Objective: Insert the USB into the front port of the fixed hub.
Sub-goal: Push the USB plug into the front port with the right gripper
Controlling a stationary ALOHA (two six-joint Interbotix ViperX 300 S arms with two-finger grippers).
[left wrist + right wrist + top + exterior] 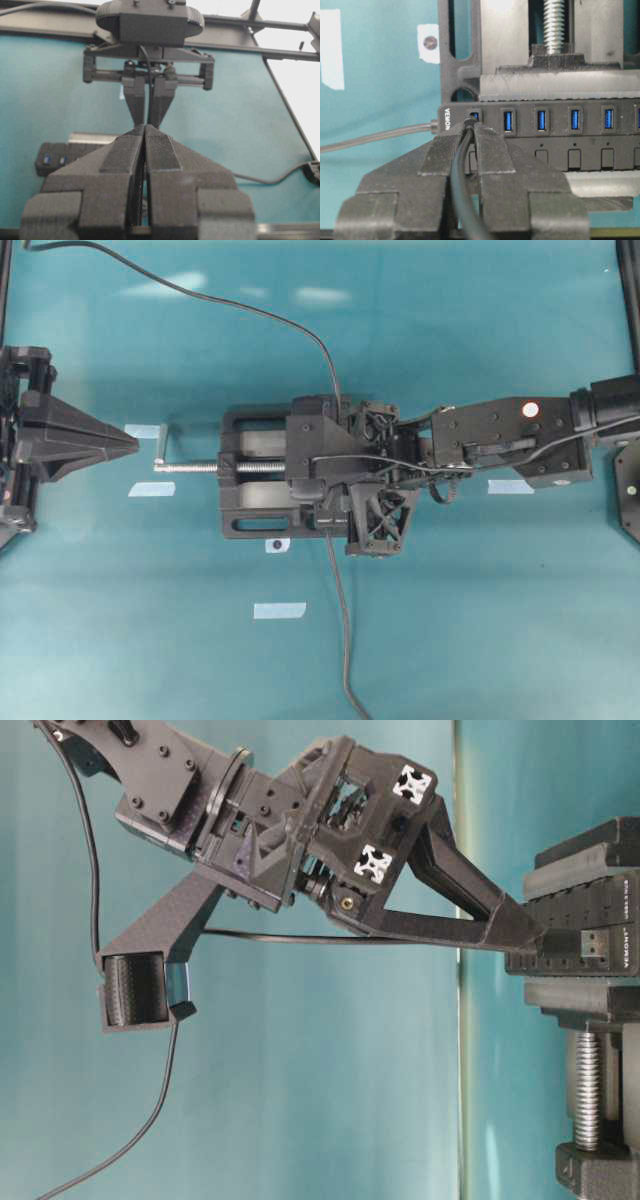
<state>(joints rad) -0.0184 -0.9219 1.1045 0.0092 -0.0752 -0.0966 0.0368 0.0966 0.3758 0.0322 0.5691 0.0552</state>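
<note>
Right gripper (pixel 470 131) clamped on small black USB plug (pixel 471 121), thin black cable trailing between fingers. Plug tip at end port of long black hub strip (pixel 560 125) held in black vise (pixel 465 65). Seating step; depth unclear. Next: straight push, no tilt. Left gripper (pixel 145 131) closed, empty, parked apart.

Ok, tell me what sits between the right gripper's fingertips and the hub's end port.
Only the USB: the right gripper pinches it at the fixed hub's first port beside the label, with no bare gap, as the right wrist view shows.
</note>
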